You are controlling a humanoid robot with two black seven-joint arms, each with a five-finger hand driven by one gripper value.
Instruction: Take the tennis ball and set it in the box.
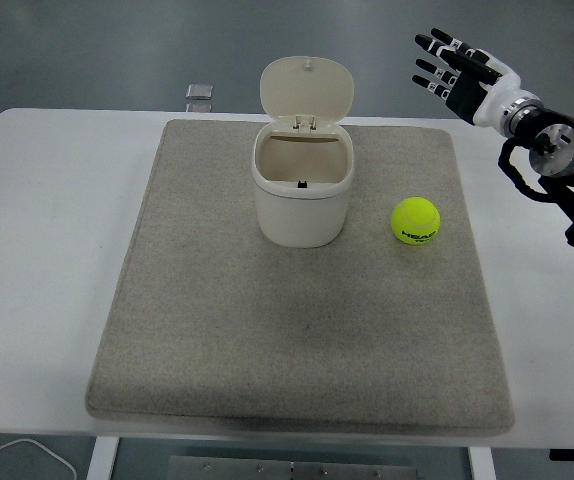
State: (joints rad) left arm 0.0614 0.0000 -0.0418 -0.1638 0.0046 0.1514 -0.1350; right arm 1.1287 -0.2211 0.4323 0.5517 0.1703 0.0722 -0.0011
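Yellow-green felt marks the tennis ball [416, 221], which rests on the grey mat [302, 340] to the right of the box [302, 195], near it but not touching. Dark lettering shows on the ball's front face.

The box is a cream plastic container standing upright on the far half of the mat. Its hinged lid [307, 88] is tipped back and stands open, leaving the interior exposed. Nothing can be made out inside beyond a small dark mark at the front rim.

The mat lies flat on the white worktop [47, 250] and covers most of its middle.

The right hand [459, 72] is raised at the upper right, beyond the mat's far right corner and well apart from the ball. The ball lies nearer the camera and to the left of it. The fingers [437, 44] are spread and extended, pointing left and away, and they hold nothing. The black arm enters from the right edge.

A small grey square object [200, 92] sits on the floor beyond the worktop's far edge.

A white cable [27, 455] shows at the lower left, below the worktop's near edge.
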